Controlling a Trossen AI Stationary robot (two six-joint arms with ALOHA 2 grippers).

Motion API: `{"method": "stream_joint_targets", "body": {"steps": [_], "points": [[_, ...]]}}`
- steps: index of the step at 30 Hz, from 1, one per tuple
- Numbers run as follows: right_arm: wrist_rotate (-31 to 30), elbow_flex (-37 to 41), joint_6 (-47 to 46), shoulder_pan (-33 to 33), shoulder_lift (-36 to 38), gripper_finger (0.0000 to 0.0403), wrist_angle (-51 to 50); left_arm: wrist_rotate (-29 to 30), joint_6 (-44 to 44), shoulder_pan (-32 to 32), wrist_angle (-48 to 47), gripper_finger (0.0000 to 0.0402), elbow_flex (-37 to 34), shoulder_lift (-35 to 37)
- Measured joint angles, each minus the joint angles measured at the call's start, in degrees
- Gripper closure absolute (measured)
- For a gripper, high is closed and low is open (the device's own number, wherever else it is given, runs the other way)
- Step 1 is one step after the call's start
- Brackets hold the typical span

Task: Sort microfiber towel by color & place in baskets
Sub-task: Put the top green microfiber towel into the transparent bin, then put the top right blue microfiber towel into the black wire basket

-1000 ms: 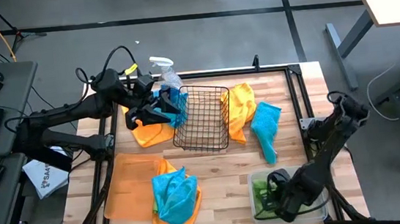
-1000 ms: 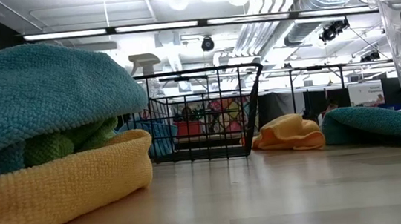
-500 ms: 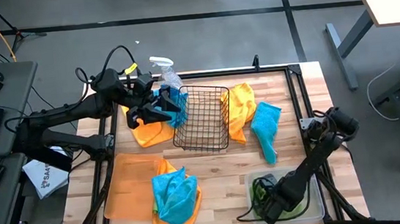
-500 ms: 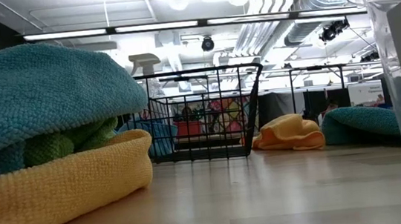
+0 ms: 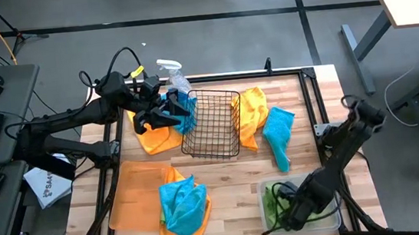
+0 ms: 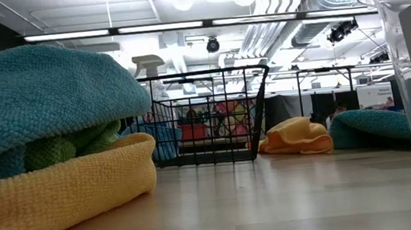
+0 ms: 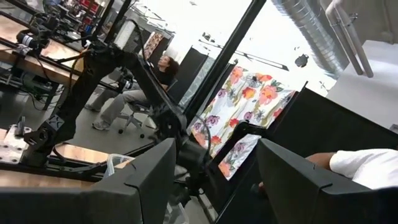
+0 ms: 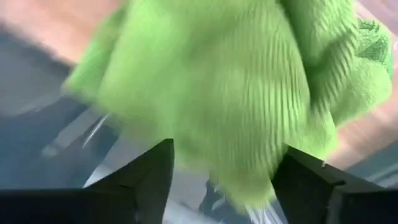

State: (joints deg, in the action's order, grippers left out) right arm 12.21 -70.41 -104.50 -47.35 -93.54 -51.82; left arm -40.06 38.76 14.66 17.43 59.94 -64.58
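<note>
My right gripper [image 5: 289,208] hangs open over the clear tub [image 5: 334,215] at the table's near right. A lime green towel [image 8: 224,74] fills its wrist view just ahead of the spread fingers and lies in the tub. My left gripper [image 5: 165,115] stands open at the far left, level, beside a turquoise towel [image 5: 184,106] and above an orange towel [image 5: 158,141]; nothing shows between its fingers [image 7: 149,180]. The black wire basket [image 5: 211,123] stands mid-table. At the orange tray's right edge lies a turquoise towel [image 5: 183,201] on a yellow-orange one. My right gripper is opening above the green towel with its fingers [image 8: 155,180] spread to either side of the towel's near edge. Whether they touch the towel I cannot tell. The towel rests in the tub.
An orange towel [image 5: 251,113] and a turquoise towel [image 5: 279,138] lie loose right of the wire basket. A clear spray bottle [image 5: 173,73] stands at the far edge behind my left gripper. Bare wood shows between the tray and the tub.
My right arm has swung over the tub toward the table's left and then back toward the right. The clear tub has slid a little toward the left with that motion.
</note>
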Motion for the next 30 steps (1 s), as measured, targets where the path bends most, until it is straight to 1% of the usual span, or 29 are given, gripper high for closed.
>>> {"method": "stream_joint_targets", "body": {"steps": [2,4,9,11,13,15,16,17,19,22,23,27,30], "points": [[-1.3,0.0,0.4,0.0,3.1,0.0143,-0.4,0.6,-0.1,0.0,0.0,0.0188,0.0,0.0],[-4.4,0.0,0.0,0.0,6.4,0.0136,-1.7,1.3,-0.7,0.0,0.0,0.0188,0.0,0.0],[-14.6,0.0,-0.4,0.0,14.0,0.0135,-2.8,2.0,-1.4,0.0,-0.1,0.0188,0.0,0.0],[-21.1,0.0,-0.4,0.1,16.4,0.0135,-2.8,2.2,-1.1,-0.1,-1.3,0.0188,0.0,0.0],[-29.3,0.0,-0.4,0.1,18.3,0.0135,-2.8,3.2,-1.1,-0.5,-4.2,0.0188,0.1,0.0],[-37.9,0.0,-0.4,0.2,19.5,0.0135,-2.8,5.8,-1.8,-1.3,-9.2,0.0188,0.1,0.0],[-41.5,0.0,-0.4,0.7,19.8,0.0135,-3.0,7.3,-2.3,-1.8,-12.1,0.0188,0.1,0.0],[-43.8,0.0,0.0,1.4,20.0,0.0135,-3.5,8.8,-3.0,-2.3,-15.2,0.0188,0.1,0.0],[-44.9,0.0,0.1,3.6,20.1,0.0135,-6.2,11.6,-4.1,-3.3,-21.1,0.0188,0.1,0.0],[-42.3,0.0,0.4,9.3,19.9,0.0135,-13.8,15.9,-5.0,-4.8,-28.1,0.0188,0.1,0.0],[-41.1,0.0,2.1,11.9,19.7,0.0135,-16.5,17.0,-5.0,-5.2,-29.3,0.0188,0.1,-0.1],[-36.5,0.0,15.4,23.1,17.9,0.0135,-24.6,18.5,-5.0,-6.7,-28.8,0.0188,0.1,-0.1],[-34.2,0.1,29.7,31.0,15.5,0.0135,-25.5,18.3,-4.6,-7.8,-25.8,0.0188,0.1,0.3]]}}
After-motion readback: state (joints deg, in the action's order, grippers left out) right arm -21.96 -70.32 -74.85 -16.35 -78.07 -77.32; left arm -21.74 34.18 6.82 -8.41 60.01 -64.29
